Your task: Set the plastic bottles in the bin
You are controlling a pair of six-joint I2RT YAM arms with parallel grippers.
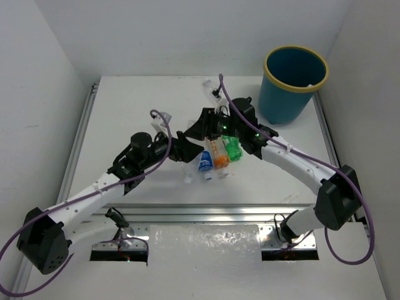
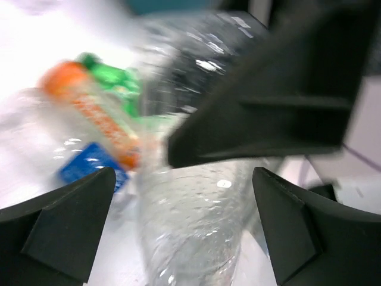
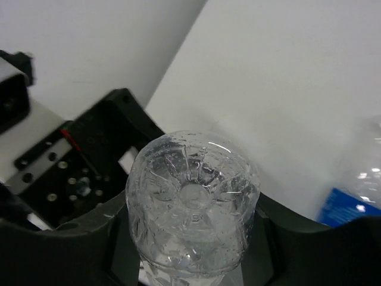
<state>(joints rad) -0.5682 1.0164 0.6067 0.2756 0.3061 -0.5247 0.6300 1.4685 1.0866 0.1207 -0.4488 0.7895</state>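
A clear plastic bottle sits base-up between the fingers of my right gripper, which is shut on it. My right gripper is at mid-table. My left gripper is just left of it, open, its jaws standing on either side of a blurred clear bottle with gaps on both sides. Beside them lie a blue-labelled bottle, an orange bottle and a green bottle. The teal bin with a yellow rim stands at the back right.
The white cap of the bottle in my right gripper shows just in front of my left gripper. My right gripper's wrist camera shows near the table's back edge. Grey walls close in the left, back and right sides.
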